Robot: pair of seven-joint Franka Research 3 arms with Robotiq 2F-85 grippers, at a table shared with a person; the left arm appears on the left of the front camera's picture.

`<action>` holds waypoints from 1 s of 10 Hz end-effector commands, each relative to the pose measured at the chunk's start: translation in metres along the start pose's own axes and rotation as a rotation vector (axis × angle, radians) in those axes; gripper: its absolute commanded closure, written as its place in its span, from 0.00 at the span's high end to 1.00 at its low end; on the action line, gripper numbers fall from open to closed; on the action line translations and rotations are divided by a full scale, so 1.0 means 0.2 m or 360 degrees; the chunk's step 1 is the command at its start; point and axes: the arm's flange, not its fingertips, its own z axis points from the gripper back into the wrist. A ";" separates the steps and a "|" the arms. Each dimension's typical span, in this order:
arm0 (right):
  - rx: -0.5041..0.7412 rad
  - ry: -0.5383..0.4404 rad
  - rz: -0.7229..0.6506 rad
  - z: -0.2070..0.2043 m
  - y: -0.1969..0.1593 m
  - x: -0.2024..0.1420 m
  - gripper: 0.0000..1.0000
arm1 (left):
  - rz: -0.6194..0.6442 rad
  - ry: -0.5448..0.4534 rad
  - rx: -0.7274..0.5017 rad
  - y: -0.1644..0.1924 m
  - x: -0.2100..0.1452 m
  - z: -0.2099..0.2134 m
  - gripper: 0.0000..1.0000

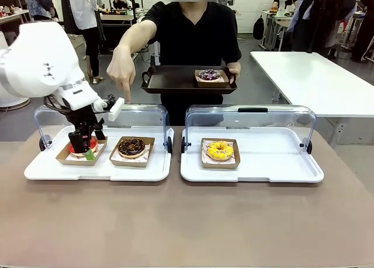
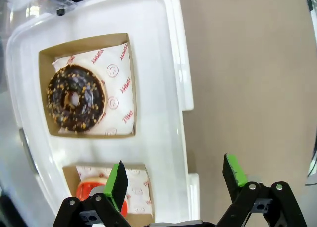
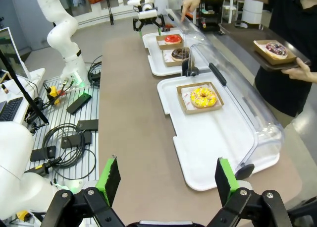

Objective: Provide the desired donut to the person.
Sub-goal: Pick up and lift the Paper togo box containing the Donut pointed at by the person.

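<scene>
At frame's left, left jaws hang wide above a red donut (image 3: 173, 38); the person's hand (image 1: 120, 69) points down; right jaws wide.

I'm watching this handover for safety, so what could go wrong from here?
The left arm's fingers sit at the red-glazed ring donut, yet the person's pointing hand hangs nearer the chocolate sprinkled donut: it may be the wrong pick. That hand is also close to the white arm, so a lift could strike it.
</scene>
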 end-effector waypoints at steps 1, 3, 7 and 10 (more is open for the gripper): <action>-0.0001 -0.0030 0.0005 0.00 0.00 0.00 1.00 | -0.0097 0.0062 -0.0004 0.10 0.04 -0.10 1.00; -0.0001 -0.0030 0.0005 0.00 0.00 0.00 1.00 | -0.0135 0.0095 0.0018 0.11 0.06 -0.19 1.00; -0.0001 -0.0030 0.0005 0.00 0.00 0.00 1.00 | -0.0179 0.0141 0.0080 0.12 0.06 -0.27 1.00; -0.0001 -0.0030 0.0005 0.00 0.00 0.00 1.00 | -0.0182 0.0152 0.0061 0.15 0.08 -0.30 1.00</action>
